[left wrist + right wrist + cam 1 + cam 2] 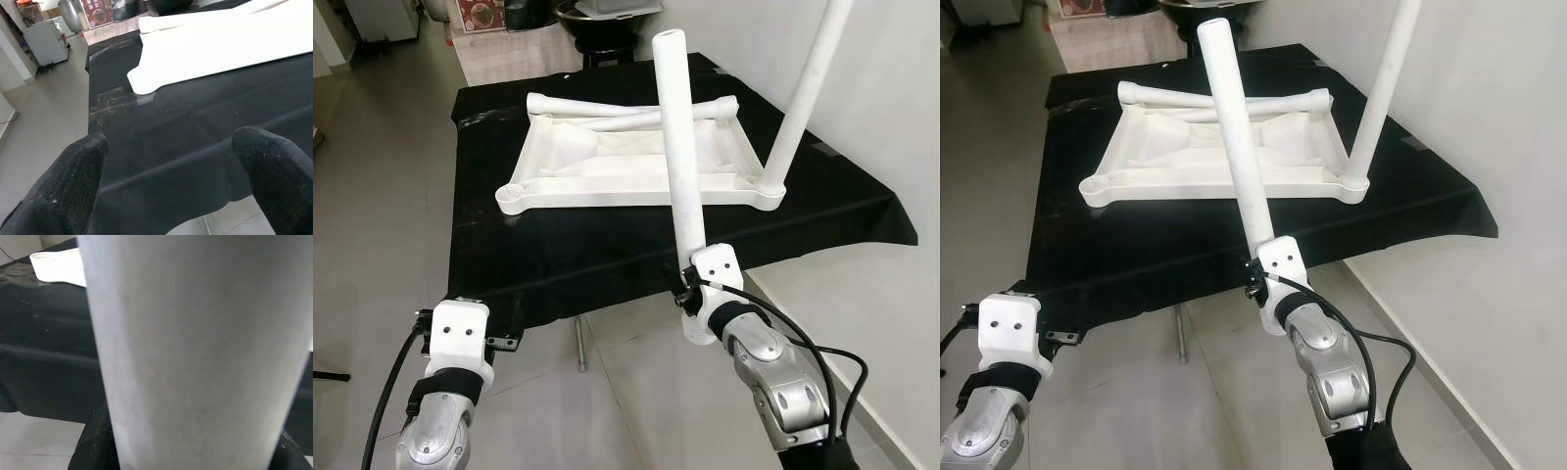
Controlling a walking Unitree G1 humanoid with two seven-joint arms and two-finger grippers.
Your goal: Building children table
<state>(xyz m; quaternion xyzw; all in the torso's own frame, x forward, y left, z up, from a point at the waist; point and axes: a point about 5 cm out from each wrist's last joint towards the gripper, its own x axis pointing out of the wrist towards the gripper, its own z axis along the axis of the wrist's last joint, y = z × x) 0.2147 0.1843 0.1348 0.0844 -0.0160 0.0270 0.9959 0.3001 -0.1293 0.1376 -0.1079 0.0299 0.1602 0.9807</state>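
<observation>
Your right gripper [690,294] clenches a stiff, light, slick leg [677,147] by its end; left gripper [171,171] spread, empty; tabletop [636,166] inverted on the surface [558,255].

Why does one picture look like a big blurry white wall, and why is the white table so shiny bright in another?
Right wrist view: the held white leg sits so near the lens that it blurs. Left wrist view: the upside-down tabletop glares, overexposed, against the black cloth.
</observation>
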